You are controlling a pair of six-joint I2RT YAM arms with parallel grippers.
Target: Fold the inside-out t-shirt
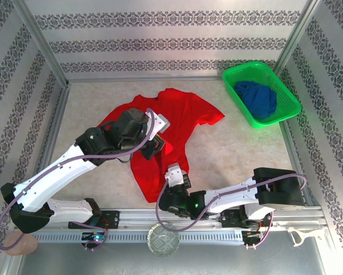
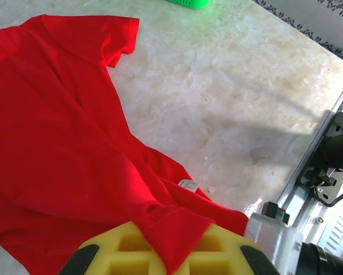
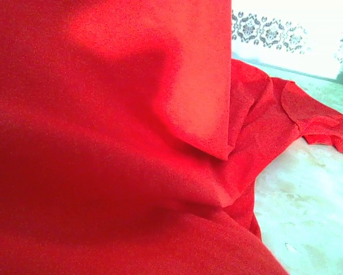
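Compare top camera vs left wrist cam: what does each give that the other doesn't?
Top camera: both arms, the blue garment inside the green basket, a glass bowl at the near edge, and the right gripper at the hem of the t-shirt.
Left wrist: a small white tag on the cloth, and the left gripper pinching a red fold between yellow pads.
Both: the red t-shirt, the pale table, part of the basket.

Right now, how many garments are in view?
2: the red t-shirt spread centrally, and a dark blue garment bunched in the green basket far right. Others could hide beneath.
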